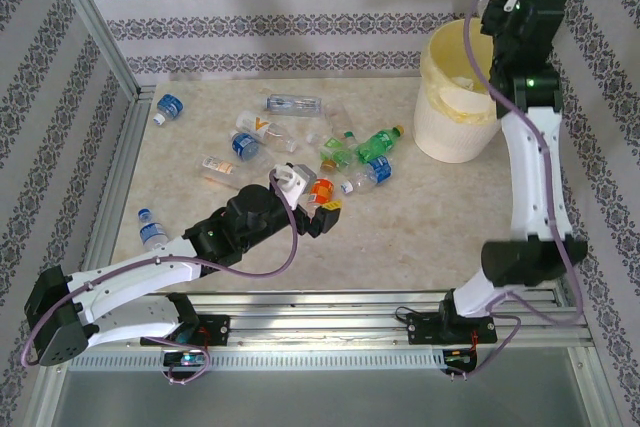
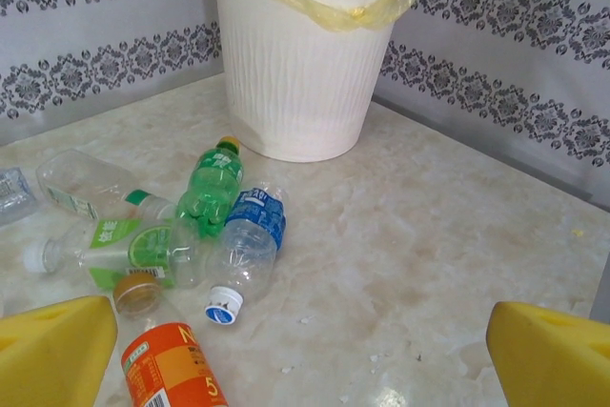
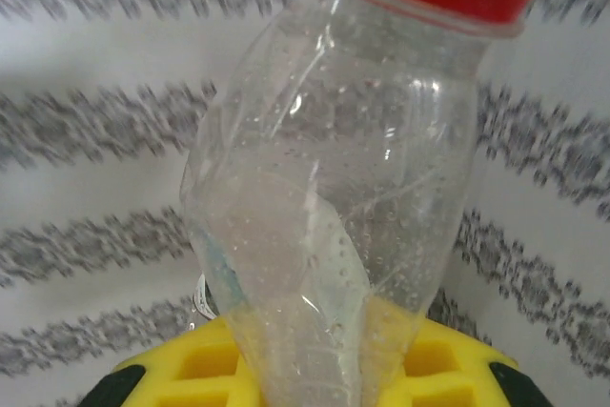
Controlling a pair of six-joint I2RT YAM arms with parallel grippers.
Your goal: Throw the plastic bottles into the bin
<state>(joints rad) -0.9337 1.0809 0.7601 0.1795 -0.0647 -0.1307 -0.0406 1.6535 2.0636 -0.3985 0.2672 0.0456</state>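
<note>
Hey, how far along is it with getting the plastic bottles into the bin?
Done: unclear, since the inside of the round pale-yellow plastic bin is too hard to read for bottles. In hand: the right gripper is shut on a crushed clear plastic bottle with a red cap, held up near the bin. The left gripper is open, low over an orange-labelled bottle. Left: roughly ten scattered bottles lie on the marbled table.

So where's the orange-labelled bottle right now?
In the left wrist view the orange-labelled bottle lies at the bottom left, beside a finger of the open left gripper. It is just nearer the camera than the blue-labelled bottle.
</note>
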